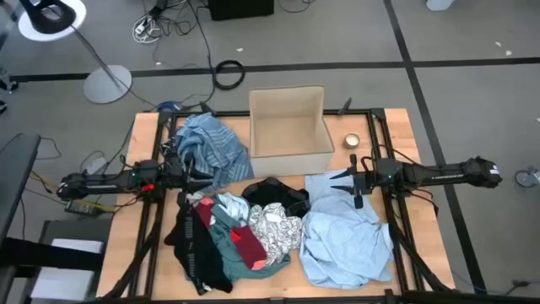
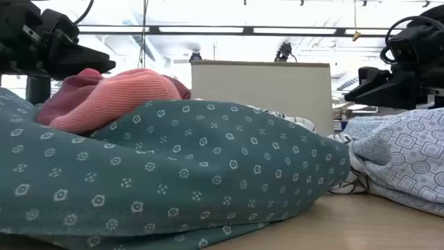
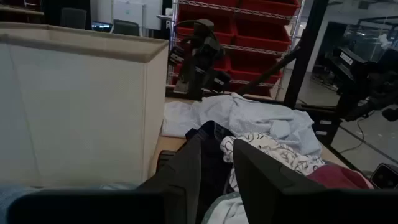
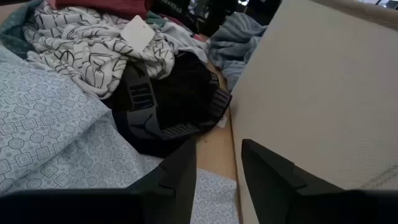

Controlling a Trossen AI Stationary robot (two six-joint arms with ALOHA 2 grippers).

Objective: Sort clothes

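your left gripper (image 1: pixel 192 173) hovers open beside the striped blue shirt (image 1: pixel 211 145); your right gripper (image 1: pixel 353 179) hovers open over the light blue patterned shirt (image 1: pixel 346 232). the black piece (image 4: pixel 165 99) beside the cardboard box (image 1: pixel 288 131) carries lettering you cannot read.

Even overhead light, soft shadows, blurred foreground

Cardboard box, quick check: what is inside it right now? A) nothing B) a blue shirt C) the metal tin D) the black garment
A: the high view shows the box with a bare floor; the clothes lie outside it on the table.
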